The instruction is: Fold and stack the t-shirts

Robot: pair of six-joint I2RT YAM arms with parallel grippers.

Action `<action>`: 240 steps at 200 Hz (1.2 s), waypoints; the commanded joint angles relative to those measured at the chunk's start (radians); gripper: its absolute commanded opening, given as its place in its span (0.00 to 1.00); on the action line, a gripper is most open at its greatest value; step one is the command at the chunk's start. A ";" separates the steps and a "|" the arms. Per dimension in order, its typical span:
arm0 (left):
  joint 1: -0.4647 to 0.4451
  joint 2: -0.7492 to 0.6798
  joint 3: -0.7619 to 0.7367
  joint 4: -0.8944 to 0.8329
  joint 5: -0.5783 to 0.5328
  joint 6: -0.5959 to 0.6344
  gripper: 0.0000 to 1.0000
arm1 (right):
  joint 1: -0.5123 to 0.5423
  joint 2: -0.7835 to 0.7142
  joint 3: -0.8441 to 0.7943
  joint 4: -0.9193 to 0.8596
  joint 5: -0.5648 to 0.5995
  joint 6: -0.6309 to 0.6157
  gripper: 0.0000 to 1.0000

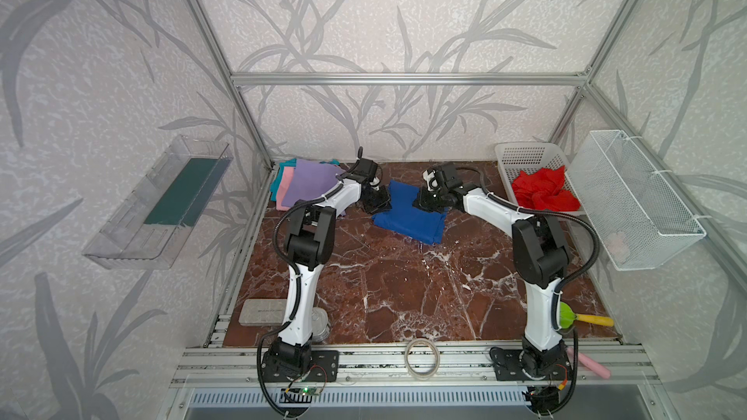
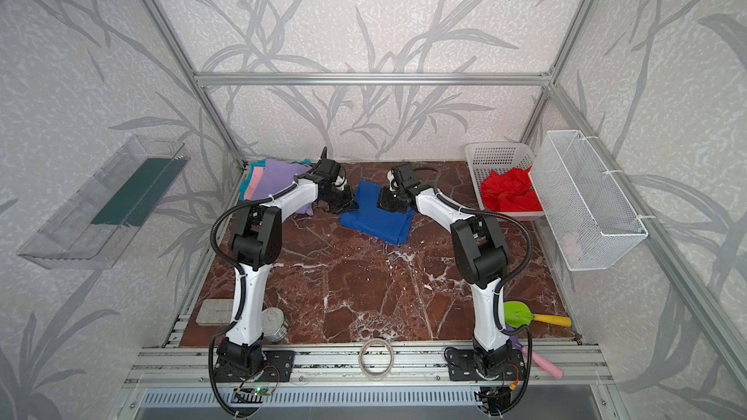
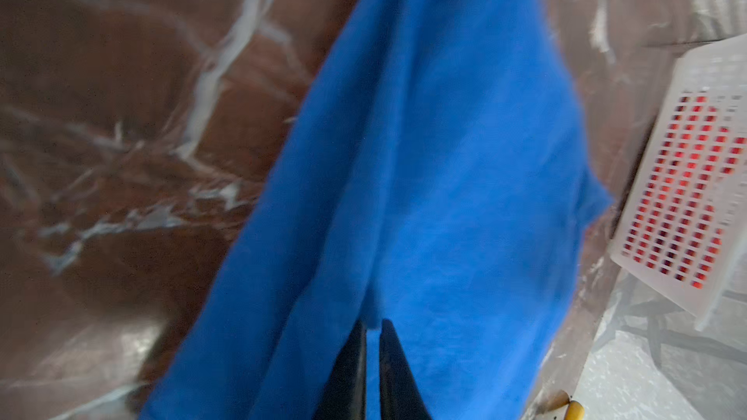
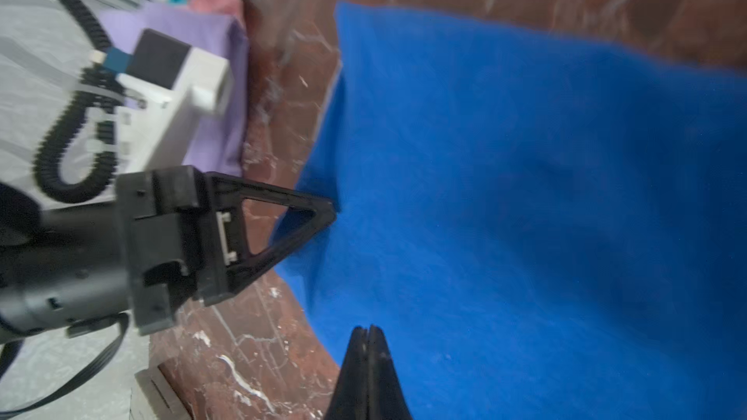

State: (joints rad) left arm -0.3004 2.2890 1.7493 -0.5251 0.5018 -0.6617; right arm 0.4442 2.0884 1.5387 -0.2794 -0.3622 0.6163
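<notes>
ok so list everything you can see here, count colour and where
blue shirt: 1, blue, table's back middle
red shirt: 1, red, crumpled in plastic basket
folded shirts: 3, lavender on top, pink, teal, back left corner
plastic basket: 1, white, back right
wire basket: 1, white, hung at right
tray: 1, clear, green sheet inside, hung at left
tape roll: 1, pale, front edge
can: 1, silver, front left
case: 1, grey, front left
scoop: 1, green with yellow handle, front right
stick: 1, pink, front right
table: 1, brown marble
left arm, right arm: 2, white and black, bases at front
left gripper: black, shut on blue shirt's edge
right gripper: black, shut, tips at blue shirt
</notes>
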 commanded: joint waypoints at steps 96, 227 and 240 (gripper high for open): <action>-0.131 -0.493 -0.628 0.069 -0.022 -0.043 0.14 | -0.027 -0.273 -0.341 -0.161 0.115 -0.170 0.00; -0.128 -0.576 -0.669 0.172 -0.021 -0.088 0.00 | -0.009 -0.230 -0.292 -0.147 0.179 -0.188 0.00; -0.124 -0.539 -0.685 0.189 -0.027 -0.086 0.00 | -0.016 -0.203 -0.300 -0.134 0.187 -0.173 0.00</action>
State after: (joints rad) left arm -0.4259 1.6981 1.1038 -0.3943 0.4797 -0.7277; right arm 0.4343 1.8416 1.2507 -0.4290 -0.2016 0.4217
